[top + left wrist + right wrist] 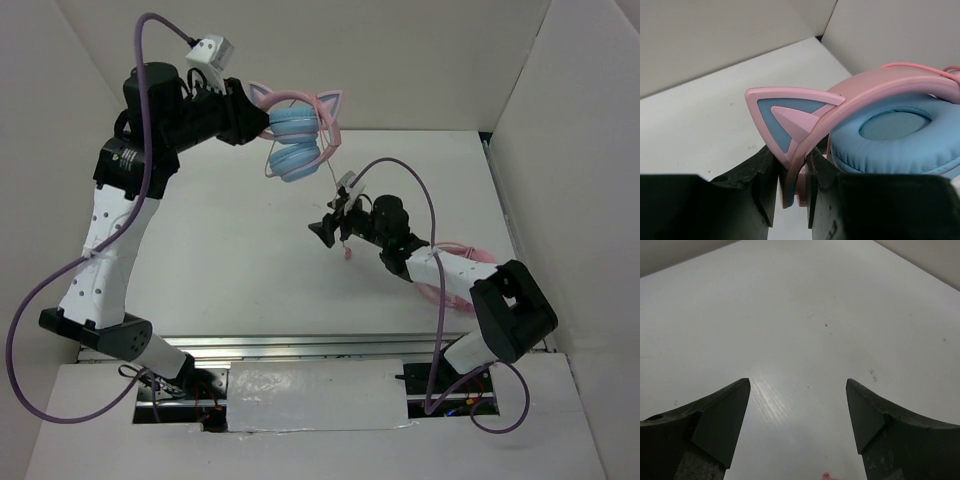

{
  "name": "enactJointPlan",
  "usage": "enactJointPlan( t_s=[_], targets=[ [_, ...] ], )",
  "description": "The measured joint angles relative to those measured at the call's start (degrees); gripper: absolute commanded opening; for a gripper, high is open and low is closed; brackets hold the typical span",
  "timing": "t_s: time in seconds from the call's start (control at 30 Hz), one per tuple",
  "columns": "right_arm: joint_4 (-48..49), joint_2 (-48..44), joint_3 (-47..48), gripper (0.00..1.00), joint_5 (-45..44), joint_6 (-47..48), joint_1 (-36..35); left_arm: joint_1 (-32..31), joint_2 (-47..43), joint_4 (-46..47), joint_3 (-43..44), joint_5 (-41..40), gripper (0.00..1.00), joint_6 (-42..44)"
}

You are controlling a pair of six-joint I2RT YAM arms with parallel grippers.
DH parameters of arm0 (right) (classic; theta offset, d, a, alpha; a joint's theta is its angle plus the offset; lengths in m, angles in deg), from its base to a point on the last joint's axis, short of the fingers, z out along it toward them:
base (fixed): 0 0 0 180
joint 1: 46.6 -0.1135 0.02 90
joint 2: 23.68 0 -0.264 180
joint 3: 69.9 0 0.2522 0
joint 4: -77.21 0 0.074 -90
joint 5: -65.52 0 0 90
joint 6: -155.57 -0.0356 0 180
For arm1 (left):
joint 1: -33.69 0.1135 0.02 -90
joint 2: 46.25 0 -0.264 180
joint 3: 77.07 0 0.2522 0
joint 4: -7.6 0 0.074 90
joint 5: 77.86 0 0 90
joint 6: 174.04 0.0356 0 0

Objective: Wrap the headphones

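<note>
Desk (pixel 250 260): white, matte, flat. White panels (pixel 350 50) stand along its left, back and right sides. A metal rail (pixel 300 345) runs across the near edge, and a white sheet (pixel 315 395) lies on the near side of the rail, between the arm bases.

On desk, right side: pink cable loops (pixel 478 252), partly hidden under the right arm (pixel 445 268); full shape cannot be told.

Right wrist view: small dark specks (pixel 872 374) on the surface.
</note>
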Motion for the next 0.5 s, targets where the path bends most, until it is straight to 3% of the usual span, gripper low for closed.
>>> enactJointPlan(
  t_s=[0.33,0.43,0.47,0.5],
  targets=[
    [2.4,2.5,-5.3,0.75,-5.3,-1.8,0.0,0.5,-3.3,-0.7,5.6,5.9,0.0,-0.3],
    [2.4,2.6,-5.9,0.49,-4.5,-2.6,0.1,1.3,-3.5,-0.5,6.3,10.1,0.0,-0.7],
    [2.2,2.6,-5.7,0.32,-3.8,-2.8,0.2,1.6,-3.6,-0.4,6.4,11.4,0.0,-0.7],
    [2.2,2.7,-5.4,0.24,-3.0,-2.6,0.3,1.7,-3.6,-0.3,6.4,12.6,0.0,-0.8]
  ],
)
